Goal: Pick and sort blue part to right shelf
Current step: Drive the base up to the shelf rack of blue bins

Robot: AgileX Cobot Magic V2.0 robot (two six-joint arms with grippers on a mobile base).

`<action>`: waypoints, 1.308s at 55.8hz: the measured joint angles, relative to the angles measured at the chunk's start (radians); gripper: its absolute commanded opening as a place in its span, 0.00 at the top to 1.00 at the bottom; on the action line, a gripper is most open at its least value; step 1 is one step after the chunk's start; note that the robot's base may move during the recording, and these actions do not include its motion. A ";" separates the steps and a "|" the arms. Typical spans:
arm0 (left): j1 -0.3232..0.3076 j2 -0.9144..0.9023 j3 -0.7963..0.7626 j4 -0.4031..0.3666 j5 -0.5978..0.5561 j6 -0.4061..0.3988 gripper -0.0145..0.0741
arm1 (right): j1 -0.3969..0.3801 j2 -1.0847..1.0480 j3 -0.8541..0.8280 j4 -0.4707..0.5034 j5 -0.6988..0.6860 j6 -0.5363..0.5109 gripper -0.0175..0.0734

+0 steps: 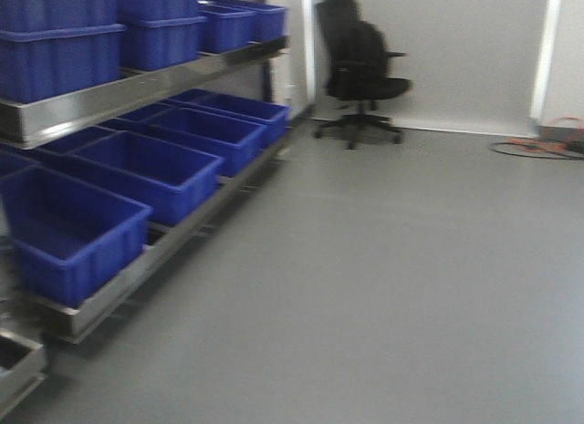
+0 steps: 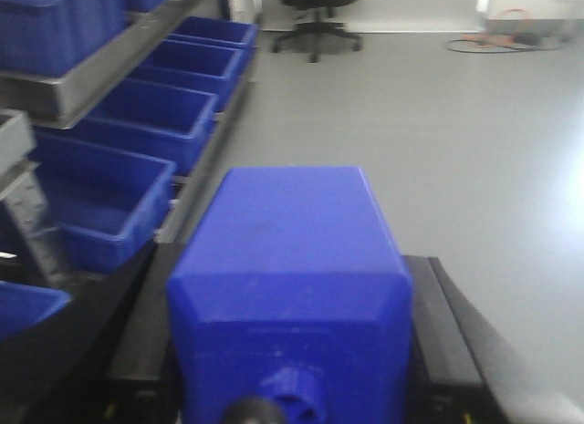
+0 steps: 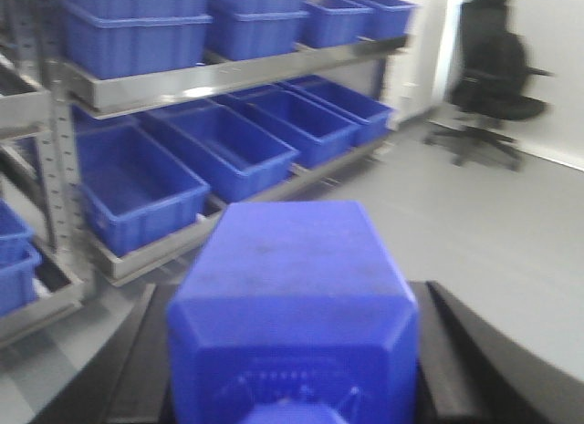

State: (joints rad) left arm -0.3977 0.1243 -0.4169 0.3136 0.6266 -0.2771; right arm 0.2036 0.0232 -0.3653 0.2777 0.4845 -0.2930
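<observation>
Lengthwise in left tool [image 2: 290,283]: blue part [image 2: 287,228], knob at near end.

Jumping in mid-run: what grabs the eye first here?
A blue part fills the left wrist view, clamped between black fingers; a second blue part fills the right wrist view likewise. Blue bins line the steel shelf on the front view's left, a black office chair beyond.

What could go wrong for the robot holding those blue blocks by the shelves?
1. The left claw pinches a blue part by its sides, and the right claw a second blue part; a bump might shake one loose.
2. The shelf and its blue bins sit close on one side, so the robot could clip it.
3. An orange cable lies further off and might snag the base.
</observation>
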 measured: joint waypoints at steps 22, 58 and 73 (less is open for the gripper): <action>0.000 0.000 0.000 0.000 0.000 0.000 0.48 | 0.000 0.000 0.000 0.000 0.000 0.000 0.50; 0.000 0.000 0.002 0.000 0.000 0.000 0.48 | 0.000 0.000 0.000 0.000 0.000 0.000 0.50; 0.000 0.000 0.002 0.000 0.000 0.000 0.48 | 0.000 0.000 0.000 0.000 0.000 0.000 0.50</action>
State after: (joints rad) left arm -0.3977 0.1243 -0.4154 0.3136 0.6266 -0.2771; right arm 0.2036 0.0232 -0.3653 0.2777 0.4845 -0.2930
